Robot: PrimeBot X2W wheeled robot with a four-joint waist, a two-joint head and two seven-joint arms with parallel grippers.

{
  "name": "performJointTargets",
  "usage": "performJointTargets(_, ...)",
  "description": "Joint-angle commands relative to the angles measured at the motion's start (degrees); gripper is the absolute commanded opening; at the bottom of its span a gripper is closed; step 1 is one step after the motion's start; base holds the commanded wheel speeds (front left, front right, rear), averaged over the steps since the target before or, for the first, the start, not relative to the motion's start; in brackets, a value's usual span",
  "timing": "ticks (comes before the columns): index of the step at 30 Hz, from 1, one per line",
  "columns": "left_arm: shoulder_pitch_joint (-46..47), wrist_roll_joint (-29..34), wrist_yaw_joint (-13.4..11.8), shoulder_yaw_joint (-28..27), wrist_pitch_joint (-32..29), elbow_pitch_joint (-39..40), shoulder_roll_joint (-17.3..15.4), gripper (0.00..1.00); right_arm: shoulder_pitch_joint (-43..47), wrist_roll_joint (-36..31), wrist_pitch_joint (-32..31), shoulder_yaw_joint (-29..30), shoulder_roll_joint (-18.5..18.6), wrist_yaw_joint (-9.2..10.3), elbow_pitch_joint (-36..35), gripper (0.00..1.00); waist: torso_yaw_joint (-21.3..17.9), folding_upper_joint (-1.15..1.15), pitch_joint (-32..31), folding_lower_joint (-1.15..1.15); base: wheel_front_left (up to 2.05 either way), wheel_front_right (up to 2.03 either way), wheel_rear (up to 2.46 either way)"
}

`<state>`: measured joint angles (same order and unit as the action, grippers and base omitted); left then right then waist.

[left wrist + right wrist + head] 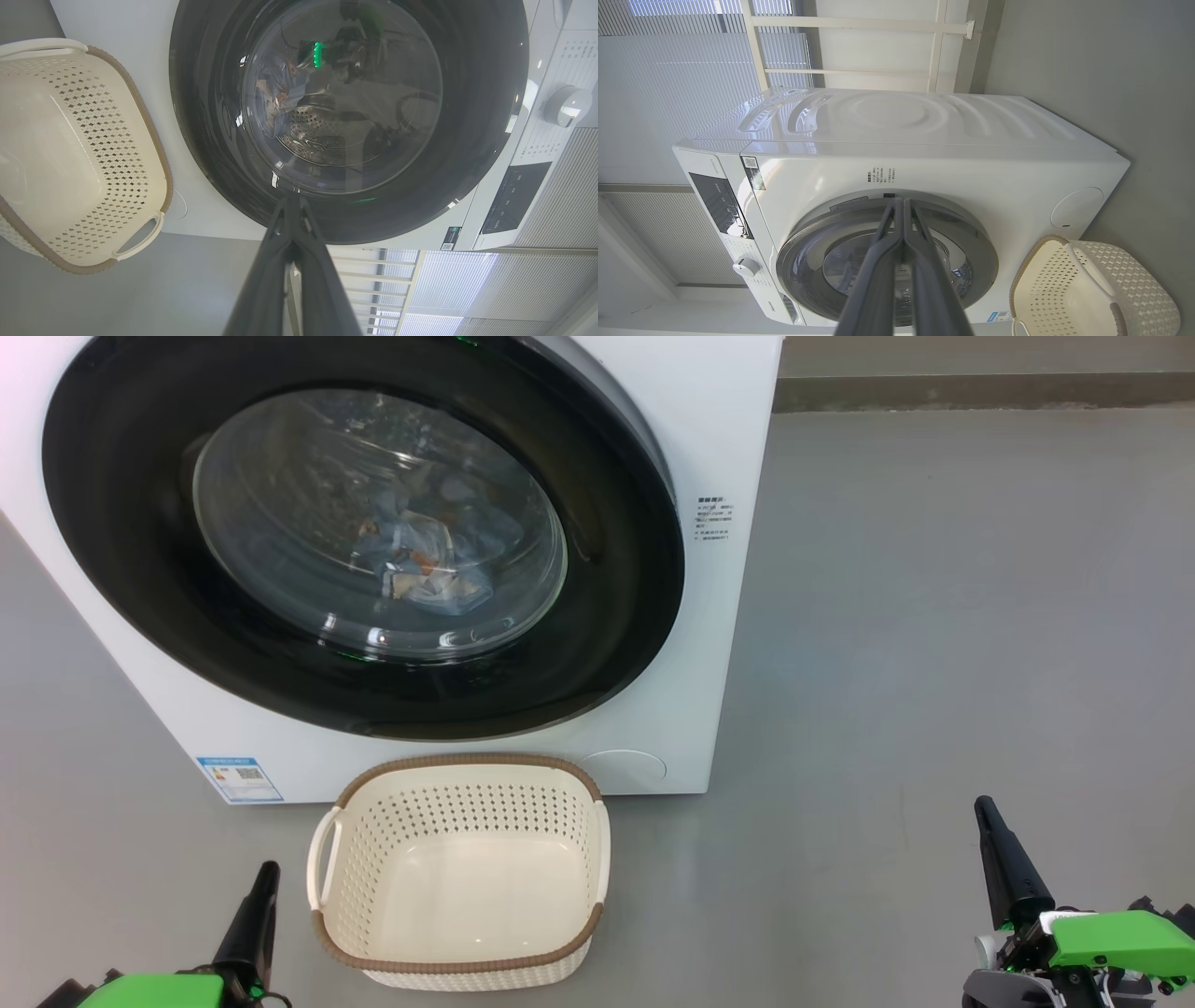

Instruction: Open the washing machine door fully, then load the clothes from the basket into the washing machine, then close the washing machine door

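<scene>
The washing machine door (616, 569) is sitting shut on the washing machine (728, 448), sealing the clothes (425, 560) inside the drum. The basket (467, 763) is standing empty on the floor just before it. The left hand (266, 877) and right hand (985, 814) are hanging low with their 2 fingers pressed together, gripping nothing, so the task is likely finishing.

You can read no word or number outright: the washing machine (728, 429) carries a blue label (240, 778) with a QR code at the lower left corner of its front. A small block of dark print (714, 518) sits by the front's right edge beside the washing machine door (121, 523), and both are too fine to make out. A QR sticker (750, 163) sits at a top corner next to the dark control panel (717, 205), whose markings blur too.
</scene>
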<state>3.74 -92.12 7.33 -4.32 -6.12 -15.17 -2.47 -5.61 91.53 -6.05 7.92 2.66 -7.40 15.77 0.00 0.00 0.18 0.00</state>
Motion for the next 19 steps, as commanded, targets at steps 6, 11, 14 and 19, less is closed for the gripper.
performJointTargets(6,2.44,-0.15,0.15,-2.08,-0.26,1.12,-0.54,0.00,-0.57,0.63,-0.45,-1.39,0.21,-0.09,-1.75,0.00,0.00,0.00,0.00,0.00,0.00,0.00,0.00)
performJointTargets(11,2.44,-0.14,0.15,-2.09,-0.28,1.12,-0.53,0.00,-0.57,0.63,-0.44,-1.39,0.21,-0.09,-1.75,0.00,0.00,0.00,0.00,0.00,0.00,0.00,0.00)
performJointTargets(14,2.44,-0.13,0.15,-2.10,-0.28,1.12,-0.52,0.00,-0.57,0.63,-0.44,-1.39,0.21,-0.09,-1.75,0.00,0.00,0.00,0.00,0.00,0.00,0.00,0.00)
performJointTargets(19,2.44,-0.12,0.15,-2.11,-0.29,1.12,-0.52,0.00,-0.57,0.63,-0.44,-1.39,0.21,-0.09,-1.75,0.00,0.00,0.00,0.00,0.00,0.00,0.00,0.00)
